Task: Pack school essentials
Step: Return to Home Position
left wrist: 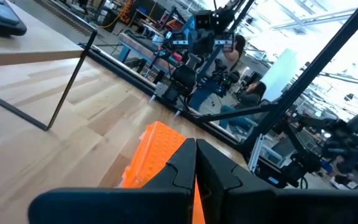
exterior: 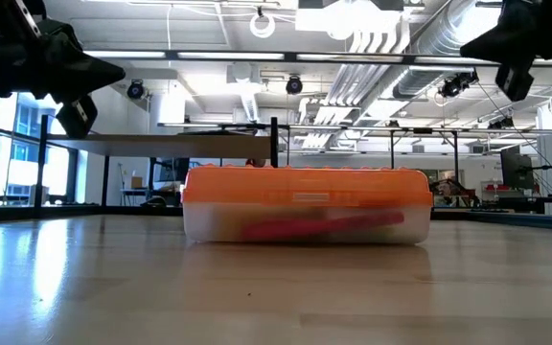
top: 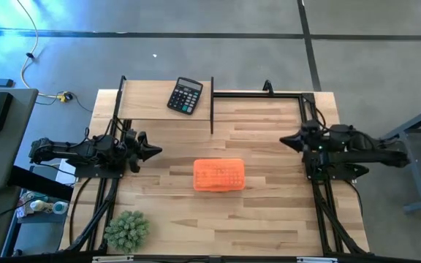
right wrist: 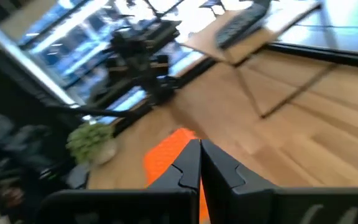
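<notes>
A clear plastic box with a shut orange lid [top: 219, 175] rests on its base at the table's middle. In the low view, red shapes show through the box [exterior: 307, 206]; the other essentials are hidden inside or out of view. My left gripper [top: 156, 151] hovers shut over the table's left side, pointing at the box. My right gripper [top: 283, 140] hovers shut over the right side, also pointing inward. The orange lid [left wrist: 151, 155] shows beyond the left fingers, and the lid [right wrist: 169, 152] beyond the right ones. Neither gripper touches anything.
A black calculator [top: 185, 96] lies on a raised wooden shelf at the far left. A black metal frame [top: 258, 95] borders the far right. A green spiky plant [top: 126, 230] stands at the near left corner. Bare wood surrounds the box.
</notes>
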Controlling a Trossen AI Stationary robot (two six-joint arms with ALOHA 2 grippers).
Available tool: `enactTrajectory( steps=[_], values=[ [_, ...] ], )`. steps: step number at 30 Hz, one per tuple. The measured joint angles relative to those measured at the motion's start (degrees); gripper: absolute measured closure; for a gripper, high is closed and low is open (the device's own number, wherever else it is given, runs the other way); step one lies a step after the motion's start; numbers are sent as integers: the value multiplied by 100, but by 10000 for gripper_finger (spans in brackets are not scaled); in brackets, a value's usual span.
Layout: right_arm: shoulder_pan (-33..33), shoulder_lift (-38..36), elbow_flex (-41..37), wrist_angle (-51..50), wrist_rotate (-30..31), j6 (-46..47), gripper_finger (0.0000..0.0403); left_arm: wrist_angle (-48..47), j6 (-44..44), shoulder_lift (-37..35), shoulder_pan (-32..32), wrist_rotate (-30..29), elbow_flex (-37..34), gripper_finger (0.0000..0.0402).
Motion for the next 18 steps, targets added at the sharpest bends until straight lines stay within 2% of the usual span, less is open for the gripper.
enactTrajectory(
  steps=[5, 10, 18],
  values=[
    [0, -334, -583, 745, -638, -343, 403, -64, 13, 0, 0, -6, 4, 401],
    [1, -614, -1031, 1210, -1105, -544, 403, -129, 747, 0, 0, 123, 4, 401],
    [2, -974, -1743, 1773, -1357, -477, 403, -144, 1642, 2, -2, 173, 4, 401]
  ],
)
